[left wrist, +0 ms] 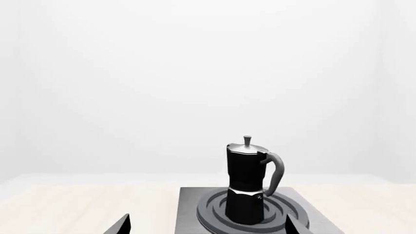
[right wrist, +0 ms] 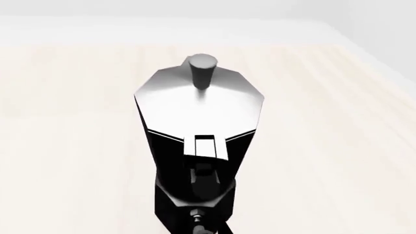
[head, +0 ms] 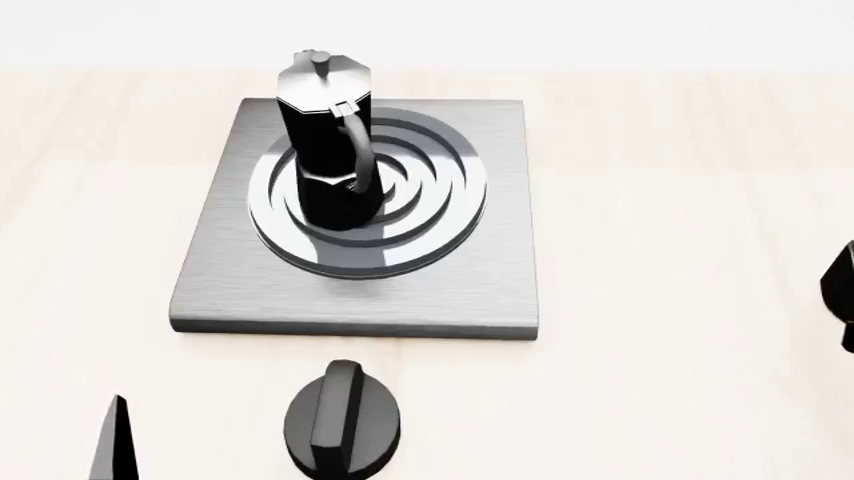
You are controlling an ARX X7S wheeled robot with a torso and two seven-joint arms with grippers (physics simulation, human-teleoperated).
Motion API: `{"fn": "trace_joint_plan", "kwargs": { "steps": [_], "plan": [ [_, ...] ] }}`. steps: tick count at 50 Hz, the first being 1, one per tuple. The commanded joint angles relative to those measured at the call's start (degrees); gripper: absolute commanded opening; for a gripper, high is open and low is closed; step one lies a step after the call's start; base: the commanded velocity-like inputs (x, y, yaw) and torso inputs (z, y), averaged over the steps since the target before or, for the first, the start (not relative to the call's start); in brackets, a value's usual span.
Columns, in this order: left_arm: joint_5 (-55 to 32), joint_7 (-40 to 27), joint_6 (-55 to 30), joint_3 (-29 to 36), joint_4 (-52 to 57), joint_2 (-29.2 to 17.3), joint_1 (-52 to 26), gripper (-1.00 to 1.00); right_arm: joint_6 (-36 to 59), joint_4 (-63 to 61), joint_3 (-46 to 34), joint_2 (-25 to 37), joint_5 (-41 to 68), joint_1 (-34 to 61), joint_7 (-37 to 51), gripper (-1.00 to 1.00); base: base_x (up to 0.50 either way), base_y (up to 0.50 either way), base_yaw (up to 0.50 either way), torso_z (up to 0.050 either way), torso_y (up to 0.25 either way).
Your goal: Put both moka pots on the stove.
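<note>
Nearest the table's front edge sits the dial knob [head: 343, 420], with a left gripper [left wrist: 208, 225] fingertip beside it; the two tips stand wide apart, empty. Mid-table, the stove [head: 441, 280] carries the first moka pot [head: 327, 140] upright on the burner's left half, probably leaving the right rings free for its twin. The second moka pot [right wrist: 198, 126] shows at the right edge, standing on wood. The right gripper clasps it.
</note>
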Motion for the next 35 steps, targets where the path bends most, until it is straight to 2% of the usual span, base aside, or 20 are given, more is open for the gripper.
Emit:
{"fn": "trace_joint_plan", "kwargs": {
  "steps": [1,4,9,13,24,35],
  "plan": [
    [0.0,-0.3,-0.3,0.1,0.3,-0.1,0.0,1.00,-1.9,1.6,-0.5,-1.2,-1.9,0.2,0.1,-1.00,0.00,0.00,0.00,0.000,0.000],
    [0.0,-0.3,-0.3,0.1,0.2,-0.2,-0.1,1.00,-5.3,0.0,-0.4,-0.9,-2.8,0.8,1.2,-1.00,0.00,0.00,0.00,0.000,0.000],
    [-3.4,0.4,1.2,-0.6,0.3,0.1,0.0,1.00,-10.1,-18.2,-0.5,5.9,-5.5,3.7,11.6,-1.00,0.00,0.00,0.00,0.000,0.000],
    [-4.8,1.3,2.1,-0.5,0.3,0.0,0.1,1.00,-10.8,-27.2,0.8,8.8,-5.3,6.1,15.3,-1.00,0.00,0.00,0.00,0.000,0.000],
    [-8.9,4.2,5.4,-0.2,0.0,-0.4,0.5,1.00,-7.2,-39.8,-0.8,10.3,-9.3,12.2,19.6,-1.00,0.00,0.00,0.00,0.000,0.000],
    [-9.4,4.4,6.6,-0.6,-1.0,-0.3,0.4,1.00,-3.9,-47.0,-1.8,8.8,-10.9,16.1,18.4,-1.00,0.00,0.00,0.00,0.000,0.000]
  ]
}}
